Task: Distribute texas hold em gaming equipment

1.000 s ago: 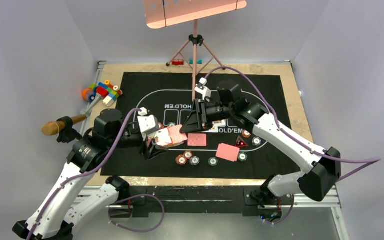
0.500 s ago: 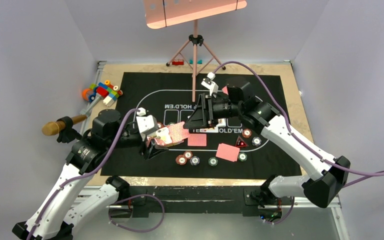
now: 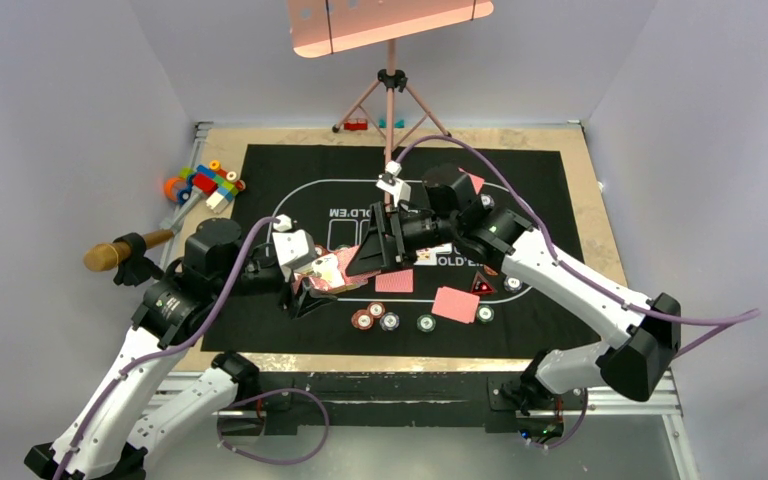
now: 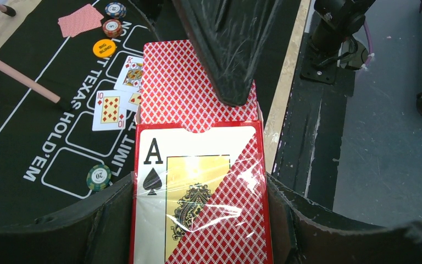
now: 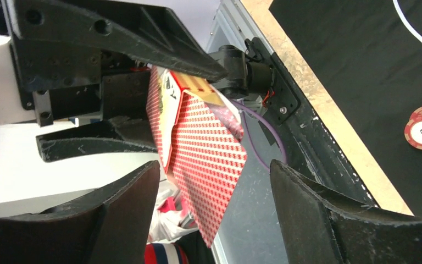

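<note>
My left gripper (image 3: pixel 310 284) is shut on a red card box (image 4: pixel 198 192) with an ace of spades on its face. A red-backed card (image 4: pixel 189 88) sticks out of the box top. My right gripper (image 3: pixel 358 260) is open, its fingers either side of that card (image 5: pixel 211 159) without closing on it. One right finger (image 4: pixel 225 49) overlaps the card's edge in the left wrist view. Face-down cards (image 3: pixel 394 281) (image 3: pixel 456 304) lie on the black mat (image 3: pixel 290 175). Striped chips (image 3: pixel 362 320) and a dark triangle (image 3: pixel 481 287) lie near them.
Face-up cards (image 4: pixel 109 110), an orange button (image 4: pixel 104 48) and a green chip (image 4: pixel 98 177) lie on the mat. Colourful toy blocks (image 3: pixel 205 183) and a wooden-handled tool (image 3: pixel 120 251) sit at the left. A pink tripod (image 3: pixel 391 100) stands at the back.
My right gripper drew back and up, then swung left and down onto the card sticking out of the box. My left gripper has stayed put with the box.
</note>
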Robot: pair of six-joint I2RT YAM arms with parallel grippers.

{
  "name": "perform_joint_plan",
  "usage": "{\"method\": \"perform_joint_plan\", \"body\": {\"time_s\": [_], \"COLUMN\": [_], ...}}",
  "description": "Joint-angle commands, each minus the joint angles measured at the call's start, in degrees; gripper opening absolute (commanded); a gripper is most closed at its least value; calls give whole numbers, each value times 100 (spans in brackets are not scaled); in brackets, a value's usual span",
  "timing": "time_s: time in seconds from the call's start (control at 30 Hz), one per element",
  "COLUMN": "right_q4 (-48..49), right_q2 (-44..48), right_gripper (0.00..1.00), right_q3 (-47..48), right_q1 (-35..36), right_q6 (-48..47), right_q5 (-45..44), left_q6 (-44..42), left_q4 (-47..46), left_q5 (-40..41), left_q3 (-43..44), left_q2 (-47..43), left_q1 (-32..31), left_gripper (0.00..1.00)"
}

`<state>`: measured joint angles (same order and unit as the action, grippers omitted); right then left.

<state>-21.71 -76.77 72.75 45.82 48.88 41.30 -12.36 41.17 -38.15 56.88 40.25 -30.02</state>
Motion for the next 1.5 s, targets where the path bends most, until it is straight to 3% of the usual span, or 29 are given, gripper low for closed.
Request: {"method": "perform_joint_plan", "body": {"time_s": [0.0,0.2,0.43,0.73,1.17,1.3,1.47], "right_q4": [274,214,-301,-473,-584,-345,156], "right_q2": [-21,-23,49,255,566,716,816], "right_gripper": [74,52,37,24,16,3,0], "right_q3": [157,77,350,425,566,398,105], "right_q1": [-3,-18,-79,-240,-670,-932,-1050], "right_q6": [121,169,-48,-93,0,159,518], "right_q5": [-90,-118,-419,-492,-282,-82,256], "left_q6": [187,266,275,267,194,188,159], "left_q4": [-404,-437,-420,-395,-312,-302,-264], "left_q5": [-174,-240,-253,-281,-263,-255,-224], "left_q3": [238,277,289,279,289,280,271], "left_q2": [-24,-16,-43,-87,-104,-112,-131], "left_q1": [40,40,45,46,40,43,43], "left_gripper": [0,0,0,0,0,0,0]}}
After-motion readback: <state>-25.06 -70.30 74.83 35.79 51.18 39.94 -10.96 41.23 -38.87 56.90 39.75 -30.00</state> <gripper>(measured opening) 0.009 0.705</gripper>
